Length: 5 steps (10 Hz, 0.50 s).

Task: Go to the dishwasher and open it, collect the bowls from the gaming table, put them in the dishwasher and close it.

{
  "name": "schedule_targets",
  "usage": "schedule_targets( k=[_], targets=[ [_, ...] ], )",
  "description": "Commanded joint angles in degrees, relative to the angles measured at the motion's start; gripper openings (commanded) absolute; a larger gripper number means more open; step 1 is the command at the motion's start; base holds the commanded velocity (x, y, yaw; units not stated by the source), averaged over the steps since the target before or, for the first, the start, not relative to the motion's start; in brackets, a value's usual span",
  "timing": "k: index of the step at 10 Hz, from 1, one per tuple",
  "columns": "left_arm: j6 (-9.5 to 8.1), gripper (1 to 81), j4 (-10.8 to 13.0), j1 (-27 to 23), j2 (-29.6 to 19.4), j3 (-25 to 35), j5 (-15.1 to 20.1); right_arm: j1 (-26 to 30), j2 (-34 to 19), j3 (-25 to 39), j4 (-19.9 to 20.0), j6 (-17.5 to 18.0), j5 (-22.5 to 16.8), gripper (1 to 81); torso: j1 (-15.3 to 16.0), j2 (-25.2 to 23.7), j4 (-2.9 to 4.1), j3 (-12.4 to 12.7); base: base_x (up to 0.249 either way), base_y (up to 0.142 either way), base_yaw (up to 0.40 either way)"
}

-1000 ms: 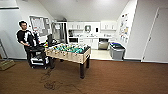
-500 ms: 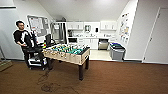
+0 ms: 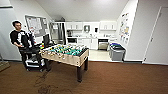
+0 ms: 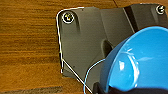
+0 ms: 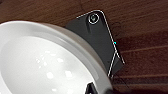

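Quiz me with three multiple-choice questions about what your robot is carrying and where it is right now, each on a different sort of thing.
1. Where does the table-football table stand in the head view?
A. On the brown floor before the kitchen
B. Inside the kitchen
C. Against the right wall

2. What colour is the bowl in the left wrist view?
A. Orange
B. Bright blue
C. Green

3. How is the white bowl in the right wrist view?
A. Broken
B. Full of food
C. Empty

Answers:
1 A: the table-football table stands on brown floor.
2 B: the blue bowl is solid blue.
3 C: the white bowl has a bare, shiny inside.
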Motion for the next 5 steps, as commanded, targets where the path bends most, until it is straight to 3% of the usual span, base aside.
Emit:
schedule_targets(
  k=[1,5],
  targets=[
    [0.1,1.0,0.6,-3.0,-0.5,0.0,2.9,3.1,-1.6,0.3,-0.7,-0.1,-2.3,1.0,0.0,0.0,0.0,0.0,0.137,-0.083,0.0],
    [0.02,1.0,1.1,-3.0,-0.4,0.0,2.9,3.2,-1.5,0.1,-0.7,-0.1,-2.3,1.0,0.0,0.0,0.0,0.0,0.137,-0.082,0.0]
  ],
)
